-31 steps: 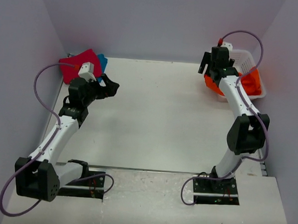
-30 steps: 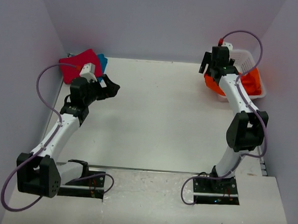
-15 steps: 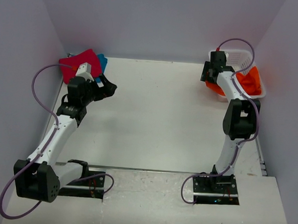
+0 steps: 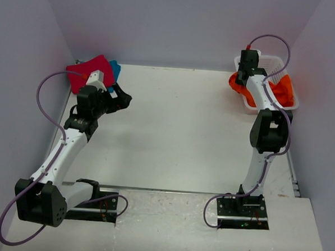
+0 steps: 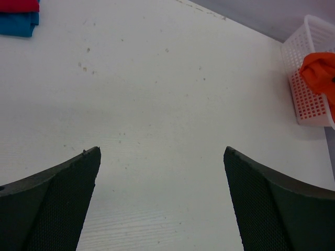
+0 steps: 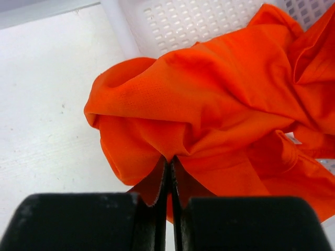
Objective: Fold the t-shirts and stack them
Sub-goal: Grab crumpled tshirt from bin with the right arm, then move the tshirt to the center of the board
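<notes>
At the far right of the worktop (image 4: 178,126), the orange shirt (image 6: 209,104) lies bunched in the basket (image 4: 272,66), with part of it spilling over the rim toward the worktop. Judging by its creases, the cloth is light, soft and limp: it should drape and hang when lifted rather than hold a shape. A pinch on one fold should be enough to raise it, but a hem or shoulder seam would be the better hold for spreading it flat.

The right jaws are closed on a fold at the spilled edge, with cloth pinched between them. The right arm (image 4: 268,136) reaches far forward, wrist at the basket.

The red shirt (image 4: 83,73) lies folded at the far left corner, overlapping the teal shirt (image 4: 115,71). The left jaws are wide apart and hold nothing. The left arm (image 4: 68,145) is bent, wrist just beside that stack and above the worktop.
</notes>
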Robot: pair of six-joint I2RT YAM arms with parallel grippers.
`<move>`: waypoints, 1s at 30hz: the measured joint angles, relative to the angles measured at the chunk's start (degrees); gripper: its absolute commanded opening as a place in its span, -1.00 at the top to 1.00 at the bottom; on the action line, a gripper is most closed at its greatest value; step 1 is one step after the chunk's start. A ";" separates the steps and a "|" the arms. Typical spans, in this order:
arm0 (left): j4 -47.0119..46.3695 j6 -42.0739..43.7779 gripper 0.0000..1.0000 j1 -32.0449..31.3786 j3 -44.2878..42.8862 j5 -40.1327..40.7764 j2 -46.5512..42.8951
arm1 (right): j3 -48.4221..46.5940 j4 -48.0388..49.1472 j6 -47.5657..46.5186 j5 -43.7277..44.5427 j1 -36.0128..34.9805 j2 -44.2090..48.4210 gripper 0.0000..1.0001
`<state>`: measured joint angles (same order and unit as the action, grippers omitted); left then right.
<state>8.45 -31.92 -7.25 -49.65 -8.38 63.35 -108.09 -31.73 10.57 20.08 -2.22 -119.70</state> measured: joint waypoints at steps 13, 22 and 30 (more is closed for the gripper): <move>3.72 -0.04 -1.00 -4.24 -4.22 5.16 8.00 | -6.91 0.59 -7.54 4.94 -7.82 12.63 1.00; 7.19 -0.02 -1.00 -4.76 -5.84 4.42 8.33 | -32.44 -1.62 -16.96 5.22 -22.05 30.16 1.00; 10.93 1.40 -1.00 -13.05 -10.43 11.04 -4.39 | -21.05 -7.54 -9.90 -10.75 -24.90 55.56 1.00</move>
<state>19.38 -30.52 -20.29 -60.07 2.66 58.96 -129.14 -39.27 0.67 9.32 -27.11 -64.14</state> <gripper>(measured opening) 0.997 0.007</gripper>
